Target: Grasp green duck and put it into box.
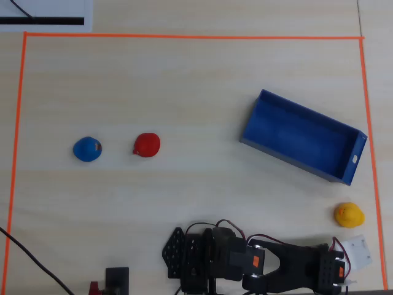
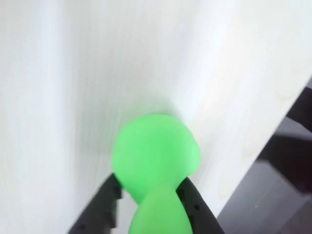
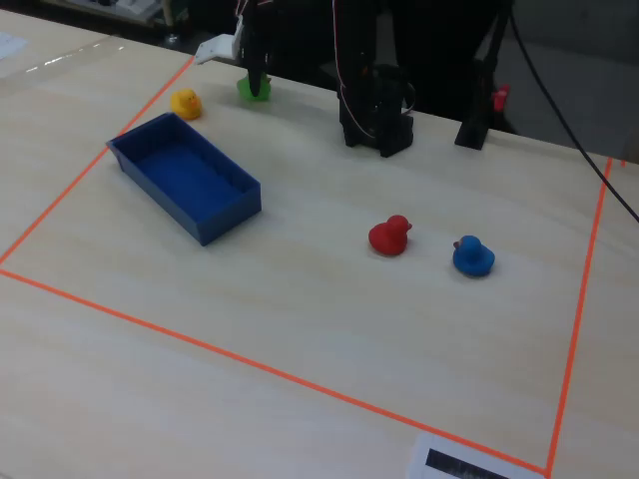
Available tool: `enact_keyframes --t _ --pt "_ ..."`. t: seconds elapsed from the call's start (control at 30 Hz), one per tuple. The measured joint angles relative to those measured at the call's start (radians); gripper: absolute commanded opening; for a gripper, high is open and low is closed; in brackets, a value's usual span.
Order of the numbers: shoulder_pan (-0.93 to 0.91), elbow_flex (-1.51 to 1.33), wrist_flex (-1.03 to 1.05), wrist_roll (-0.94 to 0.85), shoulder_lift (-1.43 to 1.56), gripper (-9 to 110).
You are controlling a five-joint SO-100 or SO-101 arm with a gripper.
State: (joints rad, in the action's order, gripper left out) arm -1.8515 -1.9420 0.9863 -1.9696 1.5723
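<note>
Clamping the small bright-green toy duck (image 2: 156, 161), the black gripper (image 2: 148, 195) has it; the empty dark-blue rectangular box (image 3: 228, 222) nearby awaits.

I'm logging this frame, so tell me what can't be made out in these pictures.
- Green duck: absent from the overhead view, hidden under the arm; small and partly covered by the gripper in the fixed view.
- Duck's beak: not visible in the blurred wrist view.
- Gripper fingertips: blurred in the wrist view.
- Box: outside the wrist view.
- Whether the duck is lifted off the table: unclear.
</note>
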Motion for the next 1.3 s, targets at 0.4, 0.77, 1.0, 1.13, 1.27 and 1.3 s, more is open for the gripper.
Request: enact_keyframes --t 0.4,0.77,1.0,1.13,1.27,1.3 --pt "0.048 0.000 0.002 0.009 0.086 0" --pt "0.390 0.094 0.006 0.293 0.285 0" --pt "0.735 0.374 0.054 0.528 0.195 0" --pt "0.896 0.454 0.029 0.574 0.097 0" --pt "0.939 0.448 0.026 0.574 0.028 0" --pt "0.939 0.436 0.025 0.574 0.015 0"
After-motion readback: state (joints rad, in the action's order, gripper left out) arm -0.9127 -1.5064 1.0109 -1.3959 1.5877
